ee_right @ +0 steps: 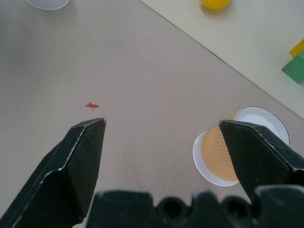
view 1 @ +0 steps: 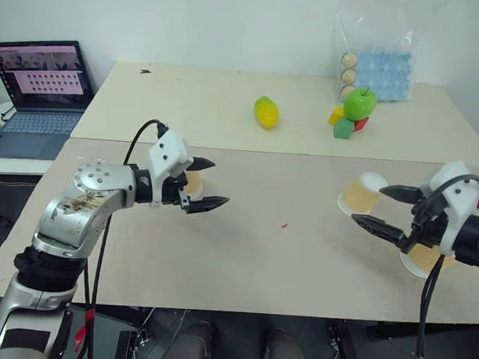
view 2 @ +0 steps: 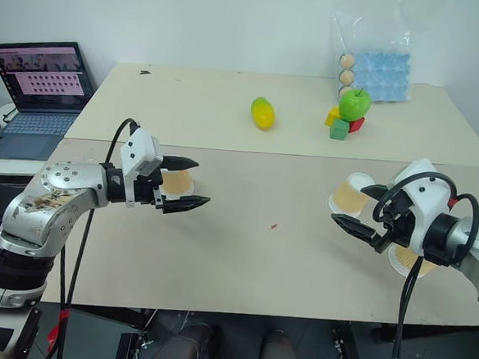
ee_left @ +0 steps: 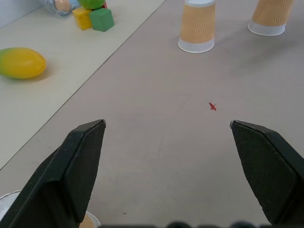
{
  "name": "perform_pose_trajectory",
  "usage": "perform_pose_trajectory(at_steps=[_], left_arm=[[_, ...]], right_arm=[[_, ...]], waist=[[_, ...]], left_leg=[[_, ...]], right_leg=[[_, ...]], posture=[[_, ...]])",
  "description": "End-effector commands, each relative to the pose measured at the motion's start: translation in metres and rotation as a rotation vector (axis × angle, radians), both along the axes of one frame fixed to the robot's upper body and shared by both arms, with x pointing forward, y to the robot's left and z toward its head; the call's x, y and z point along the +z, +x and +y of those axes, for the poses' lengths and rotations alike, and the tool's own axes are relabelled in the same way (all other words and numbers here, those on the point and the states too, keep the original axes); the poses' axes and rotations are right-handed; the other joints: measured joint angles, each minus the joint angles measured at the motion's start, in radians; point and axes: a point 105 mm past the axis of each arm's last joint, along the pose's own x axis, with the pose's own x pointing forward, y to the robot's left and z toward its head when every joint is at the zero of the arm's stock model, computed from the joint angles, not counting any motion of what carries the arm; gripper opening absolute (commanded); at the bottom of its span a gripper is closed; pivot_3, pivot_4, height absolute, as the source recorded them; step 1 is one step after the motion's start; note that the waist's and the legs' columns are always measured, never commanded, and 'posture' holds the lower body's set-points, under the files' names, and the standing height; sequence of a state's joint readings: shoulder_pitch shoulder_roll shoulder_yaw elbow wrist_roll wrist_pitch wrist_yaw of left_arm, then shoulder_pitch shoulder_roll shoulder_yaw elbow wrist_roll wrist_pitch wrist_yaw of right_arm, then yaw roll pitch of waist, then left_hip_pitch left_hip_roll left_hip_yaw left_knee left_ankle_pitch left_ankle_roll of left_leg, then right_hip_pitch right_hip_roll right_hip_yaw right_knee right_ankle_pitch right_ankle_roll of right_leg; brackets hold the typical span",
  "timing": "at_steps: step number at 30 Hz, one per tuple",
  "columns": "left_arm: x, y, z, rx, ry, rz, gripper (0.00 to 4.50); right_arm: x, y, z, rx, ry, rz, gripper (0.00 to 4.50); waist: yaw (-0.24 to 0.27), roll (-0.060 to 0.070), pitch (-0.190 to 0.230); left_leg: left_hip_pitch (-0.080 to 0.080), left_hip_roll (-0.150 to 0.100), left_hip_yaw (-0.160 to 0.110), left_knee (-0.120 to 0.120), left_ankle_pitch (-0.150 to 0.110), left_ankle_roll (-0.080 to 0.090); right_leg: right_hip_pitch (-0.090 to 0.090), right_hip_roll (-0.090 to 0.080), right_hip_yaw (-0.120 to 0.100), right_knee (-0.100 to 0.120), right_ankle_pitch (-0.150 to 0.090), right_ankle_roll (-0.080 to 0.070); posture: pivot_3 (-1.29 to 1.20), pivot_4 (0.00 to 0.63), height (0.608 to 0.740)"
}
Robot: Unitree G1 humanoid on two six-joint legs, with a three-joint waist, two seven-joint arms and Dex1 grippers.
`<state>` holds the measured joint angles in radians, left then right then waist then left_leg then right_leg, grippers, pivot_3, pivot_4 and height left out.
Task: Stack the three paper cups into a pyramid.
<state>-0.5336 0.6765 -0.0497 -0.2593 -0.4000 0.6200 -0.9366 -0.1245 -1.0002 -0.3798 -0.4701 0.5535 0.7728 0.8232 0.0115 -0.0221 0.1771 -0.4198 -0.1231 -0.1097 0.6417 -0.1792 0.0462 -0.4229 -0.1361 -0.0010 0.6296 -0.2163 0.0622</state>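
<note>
Three orange-tan paper cups stand apart, rims down, on the near table. One cup (view 2: 176, 181) sits right behind my left gripper (view 2: 200, 181), which hovers open and empty above the table. A second cup (view 1: 360, 194) stands at the right, just past the fingertips of my right gripper (view 1: 369, 203), also open and empty. The third cup (view 1: 425, 260) is nearer the front edge, partly hidden under my right hand. In the left wrist view the two right-hand cups (ee_left: 196, 26) (ee_left: 269, 16) stand side by side across the table.
On the far table lie a yellow-green mango (view 1: 266, 112), a green apple (view 1: 360, 103) on coloured blocks (view 1: 342, 126), and a plastic bag with eggs (view 1: 379, 70). A laptop (view 1: 40, 92) sits at the left. A small red mark (view 1: 284, 226) marks the table between the grippers.
</note>
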Motion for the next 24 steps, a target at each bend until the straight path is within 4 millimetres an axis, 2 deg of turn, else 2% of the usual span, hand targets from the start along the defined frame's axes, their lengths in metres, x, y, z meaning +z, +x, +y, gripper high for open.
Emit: perform_pose_trajectory(at_steps=[1,3,7,11,15,18,22,24], left_arm=[[0.001,0.001,0.0,-0.003,-0.017,-0.034,4.49],[-0.003,0.005,0.003,0.009,-0.046,-0.036,4.49],[0.003,0.013,0.004,0.018,-0.074,-0.045,4.49],[0.006,0.02,-0.002,0.014,-0.091,-0.052,4.49],[0.007,0.02,-0.014,-0.011,-0.111,-0.035,4.49],[0.008,0.016,-0.022,-0.04,-0.144,0.005,4.49],[0.01,0.009,-0.033,-0.094,-0.146,0.036,4.49],[0.011,0.007,-0.039,-0.12,-0.141,0.046,4.49]], right_arm=[[0.007,-0.003,0.007,0.006,0.009,-0.035,4.5],[0.004,-0.005,0.013,0.012,0.027,-0.029,4.5],[0.003,-0.005,0.015,-0.001,0.041,-0.035,4.5],[0.008,-0.001,0.005,-0.084,0.036,-0.09,4.5],[0.019,0.003,-0.03,-0.251,-0.04,-0.173,4.5],[0.026,-0.001,-0.053,-0.354,-0.062,-0.212,4.5],[0.026,-0.018,-0.086,-0.49,-0.069,-0.229,4.5],[0.022,-0.027,-0.096,-0.531,-0.05,-0.226,4.5]], waist=[[0.0,0.0,0.0],[0.0,0.0,0.0],[0.001,0.0,0.0],[0.003,0.0,0.0],[0.004,0.0,0.0],[0.004,0.0,0.0],[0.004,0.0,0.0],[0.004,0.0,0.0]], left_leg=[[0.0,0.0,0.0,0.0,0.0,0.0],[0.001,0.0,0.0,0.0,0.0,0.0],[0.0,0.0,0.0,0.0,0.0,0.0],[0.0,0.0,0.0,0.002,0.0,0.0],[0.0,0.0,0.001,0.002,0.0,0.0],[0.0,-0.001,0.001,0.002,0.0,0.0],[0.0,0.0,0.002,0.002,0.0,0.0],[0.0,0.0,0.002,0.002,0.0,0.0]], right_leg=[[0.0,0.0,0.0,0.0,0.0,0.0],[0.0,0.0,0.0,0.0,0.0,0.0],[0.0,0.0,0.001,0.0,0.001,0.0],[0.0,0.0,0.001,0.0,0.001,0.001],[0.0,0.0,0.002,0.0,0.002,0.002],[0.0,0.0,0.002,0.0,0.003,0.001],[0.0,0.001,0.003,0.0,0.003,0.001],[0.0,0.001,0.003,0.0,0.003,0.001]], posture=[[0.0,0.15,0.74],[0.0,0.15,0.74],[0.0,0.15,0.74],[0.0,0.15,0.74],[0.0,0.15,0.74],[0.0,0.15,0.74],[0.0,0.15,0.74],[0.0,0.15,0.74]])
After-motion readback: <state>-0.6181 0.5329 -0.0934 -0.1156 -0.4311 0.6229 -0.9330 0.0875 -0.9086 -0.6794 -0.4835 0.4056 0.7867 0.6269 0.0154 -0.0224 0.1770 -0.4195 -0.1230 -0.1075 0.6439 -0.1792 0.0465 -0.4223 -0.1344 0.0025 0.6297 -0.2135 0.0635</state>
